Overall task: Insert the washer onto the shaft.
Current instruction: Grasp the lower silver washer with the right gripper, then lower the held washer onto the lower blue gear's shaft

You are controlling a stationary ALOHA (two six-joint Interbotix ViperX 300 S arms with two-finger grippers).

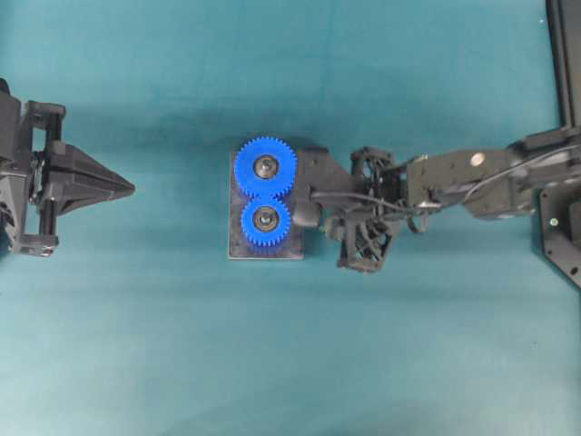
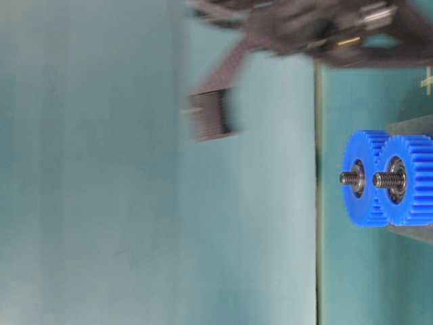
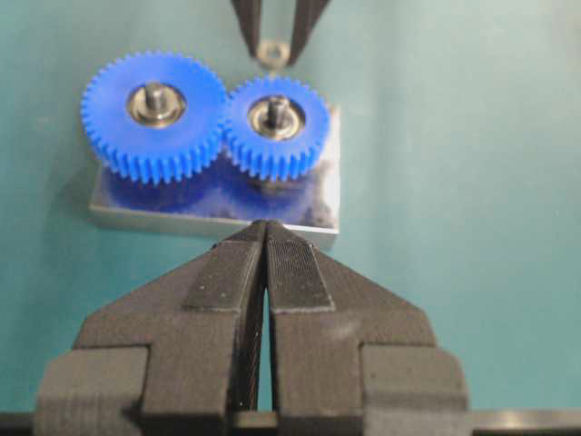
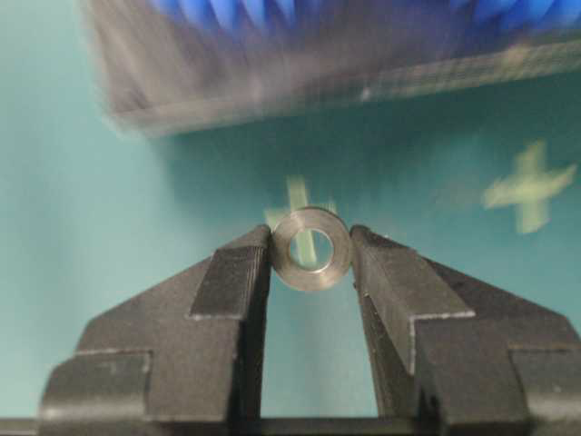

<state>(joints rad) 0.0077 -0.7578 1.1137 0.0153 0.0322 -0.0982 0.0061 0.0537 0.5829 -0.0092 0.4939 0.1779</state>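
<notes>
Two blue gears [image 1: 266, 166] [image 1: 265, 218] sit on a grey base plate [image 1: 238, 250] at mid-table. Each gear has a threaded steel shaft [image 3: 156, 91] [image 3: 277, 107] standing up through its hub. My right gripper [image 4: 311, 238] is shut on a small steel washer [image 4: 311, 248], which it pinches by the rim at its fingertips. From the left wrist view the washer [image 3: 272, 53] hangs just beyond the smaller gear. The table-level view shows part of the right arm [image 2: 210, 115] blurred near the gears. My left gripper [image 1: 132, 188] rests at the left, shut and holding nothing.
Pale green tape crosses [image 4: 529, 191] mark the teal table near the plate. A black frame [image 1: 563, 54] runs along the far right edge. Open table lies between the left gripper and the plate.
</notes>
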